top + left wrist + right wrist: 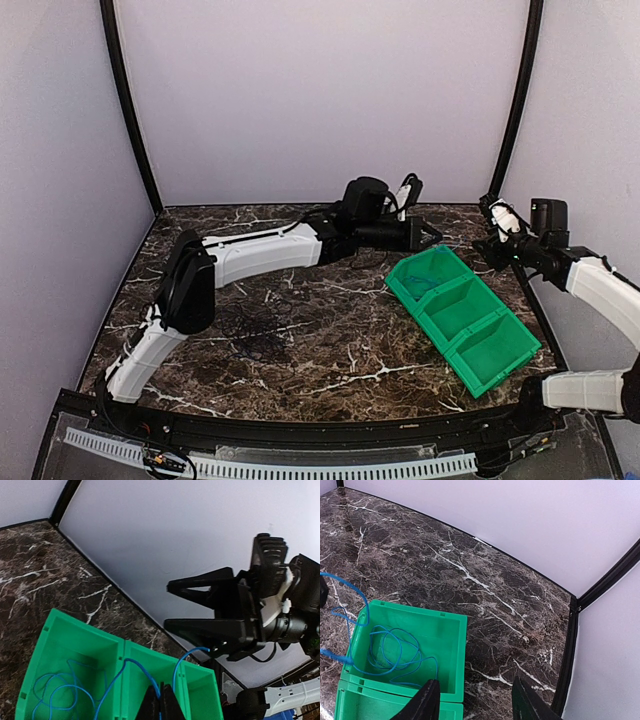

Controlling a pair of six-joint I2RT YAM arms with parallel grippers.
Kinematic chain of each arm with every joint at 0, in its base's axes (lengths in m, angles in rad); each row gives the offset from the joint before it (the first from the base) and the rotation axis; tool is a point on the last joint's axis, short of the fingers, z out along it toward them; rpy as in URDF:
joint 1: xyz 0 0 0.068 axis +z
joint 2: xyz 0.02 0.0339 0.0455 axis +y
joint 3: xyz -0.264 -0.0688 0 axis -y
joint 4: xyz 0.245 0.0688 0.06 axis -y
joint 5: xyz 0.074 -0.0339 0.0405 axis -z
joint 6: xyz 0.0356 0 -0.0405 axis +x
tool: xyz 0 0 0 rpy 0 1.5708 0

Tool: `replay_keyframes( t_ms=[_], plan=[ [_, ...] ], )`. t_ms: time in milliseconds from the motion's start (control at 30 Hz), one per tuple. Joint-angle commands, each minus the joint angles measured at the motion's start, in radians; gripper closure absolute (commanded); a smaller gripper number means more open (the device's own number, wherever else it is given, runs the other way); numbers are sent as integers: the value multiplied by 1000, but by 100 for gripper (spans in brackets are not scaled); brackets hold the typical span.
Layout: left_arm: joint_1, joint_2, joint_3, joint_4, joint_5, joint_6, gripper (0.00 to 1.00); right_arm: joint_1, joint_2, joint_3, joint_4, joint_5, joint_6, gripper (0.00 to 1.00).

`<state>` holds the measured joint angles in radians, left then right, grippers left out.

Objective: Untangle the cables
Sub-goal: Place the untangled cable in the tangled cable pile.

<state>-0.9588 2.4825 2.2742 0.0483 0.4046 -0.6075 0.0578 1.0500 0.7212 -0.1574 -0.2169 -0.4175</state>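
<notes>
The blue cable (390,655) lies partly coiled in the end compartment of the green bin (470,340). One strand (127,667) rises over a divider into my left gripper (162,700), which is shut on it above the bin (65,630). The cable's free end (205,650) curls up beside my left gripper, clear of my right gripper. My right gripper (169,605) stands open just right of the left gripper (432,235), with nothing between its fingers (427,700). A tangle of black cables (255,335) lies on the marble at centre left.
The green bin (455,655) has three compartments and stands slanted at the table's right. Black corner posts (515,100) and white walls enclose the back and sides. The table's right edge (570,645) runs close beside my right gripper (475,700).
</notes>
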Motion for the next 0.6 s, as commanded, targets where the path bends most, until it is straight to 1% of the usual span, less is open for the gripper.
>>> replay_keyframes(
  t_ms=[0,33,67,133,200,300,400,533,567],
  plan=[
    [-12,6,-35,264,77,-36,100,-5,-3,-6,31,-10,5,49],
    [-13,15,-38,350,88,-52,100,-5,-3,-6,34,-3,6,49],
    [-15,21,-38,392,93,-60,100,-6,-2,-4,36,7,9,49],
    [-14,44,-25,526,91,-84,100,-4,-3,-2,37,30,14,49],
    [-14,68,-8,573,59,-94,100,-7,-11,-3,40,40,17,49],
    [-13,118,28,546,-8,-96,100,-16,-20,-5,42,39,19,49],
    [-13,160,42,447,-43,-106,100,-21,-18,-6,43,36,19,49],
    [-14,171,25,325,-86,-106,99,-22,-1,-2,42,31,16,49],
    [-14,167,17,316,-100,-101,99,-21,0,-1,41,29,16,49]
  ],
)
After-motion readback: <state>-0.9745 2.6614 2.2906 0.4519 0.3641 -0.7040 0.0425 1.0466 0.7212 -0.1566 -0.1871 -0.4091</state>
